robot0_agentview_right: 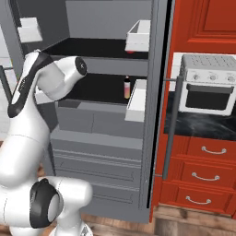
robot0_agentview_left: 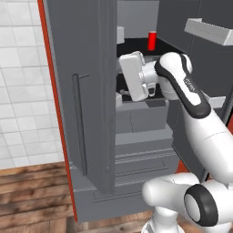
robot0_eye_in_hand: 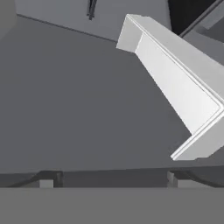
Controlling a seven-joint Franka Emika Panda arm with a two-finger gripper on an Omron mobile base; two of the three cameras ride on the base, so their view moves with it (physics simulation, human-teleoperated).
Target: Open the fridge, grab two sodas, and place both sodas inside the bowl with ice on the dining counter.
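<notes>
The fridge stood open — arm reaching in at mid-shelf height. One soda sat upright on the upper shelf, at one o'clock from the hand. The gripper faced a white door bin, jaws spread wide, nothing between them.

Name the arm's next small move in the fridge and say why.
Probably raise and turn the tool toward the red soda on the upper shelf. The fridge already stands open; the hand sits at the lower shelf, aimed at a white door bin, its tips set wide with nothing between them.
</notes>
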